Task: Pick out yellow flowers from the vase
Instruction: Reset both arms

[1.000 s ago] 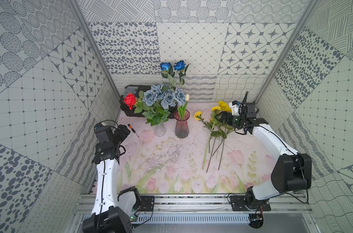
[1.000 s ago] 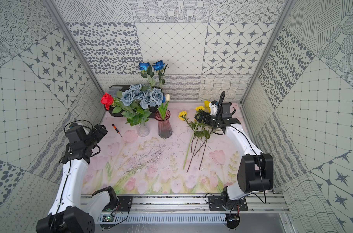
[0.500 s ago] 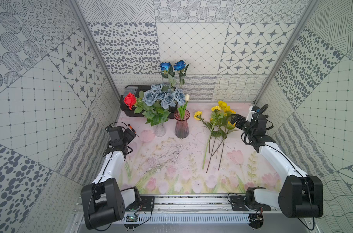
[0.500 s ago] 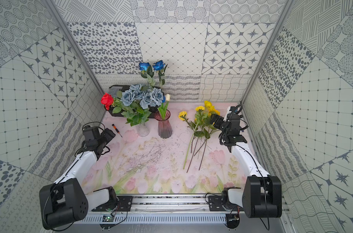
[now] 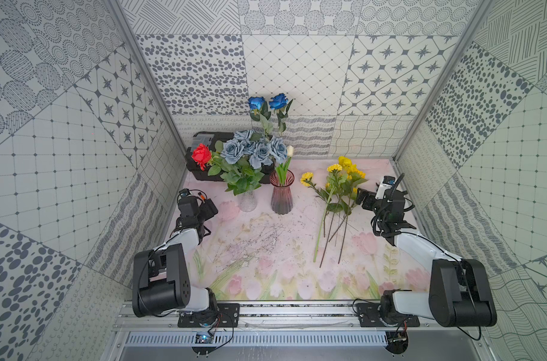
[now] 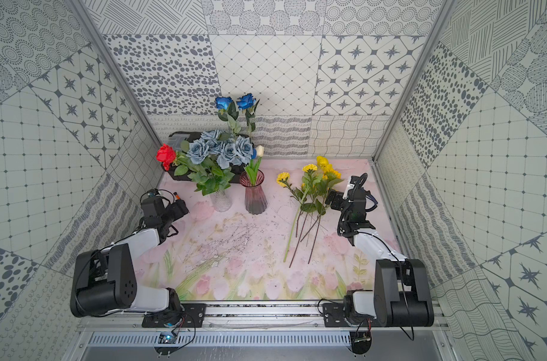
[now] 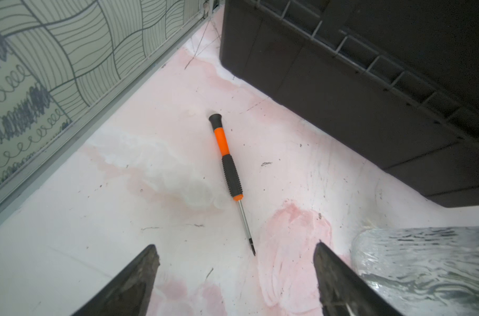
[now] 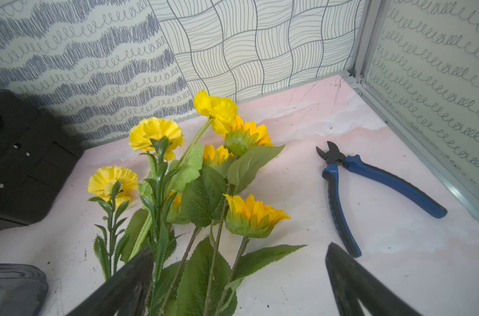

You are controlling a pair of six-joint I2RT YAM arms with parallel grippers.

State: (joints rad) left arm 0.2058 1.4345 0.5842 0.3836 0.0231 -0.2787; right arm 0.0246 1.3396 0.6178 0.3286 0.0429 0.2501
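Note:
Several yellow flowers [image 5: 338, 187] [image 6: 313, 184] lie in a bunch on the mat at the right, heads toward the back wall. My right gripper [image 5: 361, 198] [image 6: 333, 200] hangs open just right of their leaves; in the right wrist view its jaws [image 8: 239, 248] straddle stems and leaves of the yellow flowers [image 8: 205, 169] without closing on them. A clear vase [image 5: 247, 201] holds grey-blue roses and a red flower. A maroon vase [image 5: 281, 195] holds a white tulip. My left gripper [image 5: 209, 208] [image 7: 236, 245] is open and empty, left of the clear vase.
An orange-and-black screwdriver [image 7: 228, 164] lies on the mat ahead of the left gripper. A black box [image 5: 203, 150] stands in the back left corner. Blue pliers [image 8: 369, 186] lie near the right wall. Dark marks [image 5: 250, 243] are scattered mid-mat.
The left gripper has come down toward the mat. The right gripper drew back from the yellow flower heads to the bunch's right side. The flowers stayed on the mat.

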